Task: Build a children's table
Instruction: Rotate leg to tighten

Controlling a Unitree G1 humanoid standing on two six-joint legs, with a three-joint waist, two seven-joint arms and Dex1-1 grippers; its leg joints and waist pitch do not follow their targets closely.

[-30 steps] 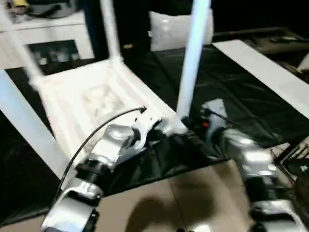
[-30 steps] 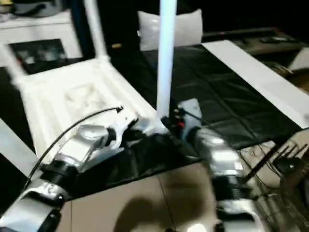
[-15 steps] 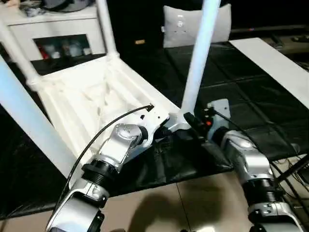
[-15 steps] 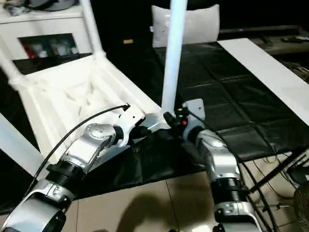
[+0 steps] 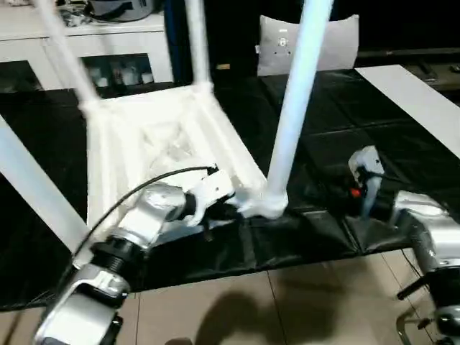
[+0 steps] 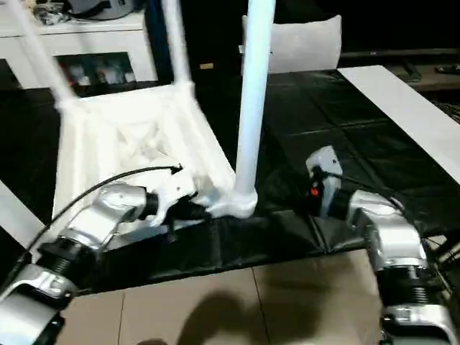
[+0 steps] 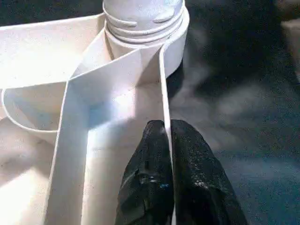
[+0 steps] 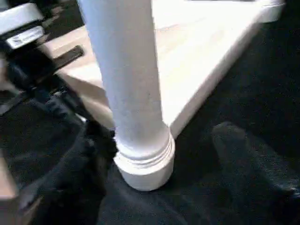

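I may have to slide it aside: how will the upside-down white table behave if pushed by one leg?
Probably light: the table top is thin ribbed plastic. The leg is long and upright, so it would likely lever and tip rather than slide. The left gripper, pinching a rib, would resist.

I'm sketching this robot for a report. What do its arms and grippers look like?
Both arms are glossy silver with rounded segments and black ribbed joint collars. A thin black cable arcs over the left arm. The right arm has a light wrist housing with a small red mark. The left gripper has matte black fingers.
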